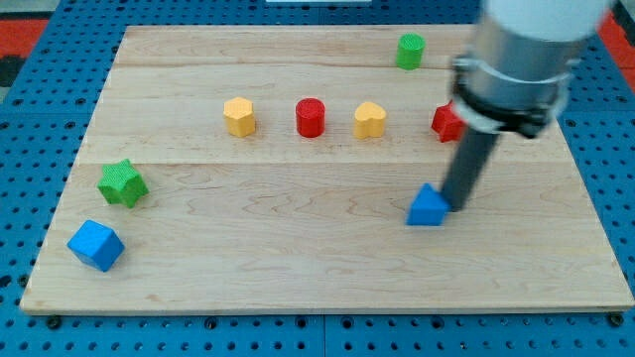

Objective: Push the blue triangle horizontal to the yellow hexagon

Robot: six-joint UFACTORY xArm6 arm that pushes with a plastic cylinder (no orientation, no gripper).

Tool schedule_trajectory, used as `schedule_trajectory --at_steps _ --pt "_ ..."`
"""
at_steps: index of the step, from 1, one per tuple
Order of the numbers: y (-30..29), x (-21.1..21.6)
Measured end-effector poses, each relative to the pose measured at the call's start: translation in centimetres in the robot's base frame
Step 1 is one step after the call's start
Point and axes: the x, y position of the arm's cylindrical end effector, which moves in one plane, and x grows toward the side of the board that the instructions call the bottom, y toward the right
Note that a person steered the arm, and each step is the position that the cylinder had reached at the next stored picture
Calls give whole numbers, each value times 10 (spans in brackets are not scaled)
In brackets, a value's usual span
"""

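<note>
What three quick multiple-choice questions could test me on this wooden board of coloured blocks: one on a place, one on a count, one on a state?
1. Where is the small blue triangle block?
A. view's lower right part
B. view's top left corner
C. between the two yellow blocks

2. How many green blocks are there?
A. one
B. two
C. four

3. How does my tip, the dark rod's lower end, stand to the blue triangle?
A. far off at the view's left
B. close against its right side
C. resting on top of the red cylinder

Answers:
1 A: it lies below the row holding the yellow hexagon block.
2 B: a green star block and a green cylinder block.
3 B: the rod ends right beside the triangle's right edge.
</note>
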Motion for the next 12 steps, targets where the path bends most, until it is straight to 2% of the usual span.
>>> schedule_trajectory --at_steps 1,2,3,4,6,9,10,11,12 --pt "37 25" --pt "-12 21" --pt "-116 -17" --pt "-199 -30" --pt "-229 -4" --pt "-347 -78" --pt "-333 -94" --pt "-324 -162" --pt "-372 -190"
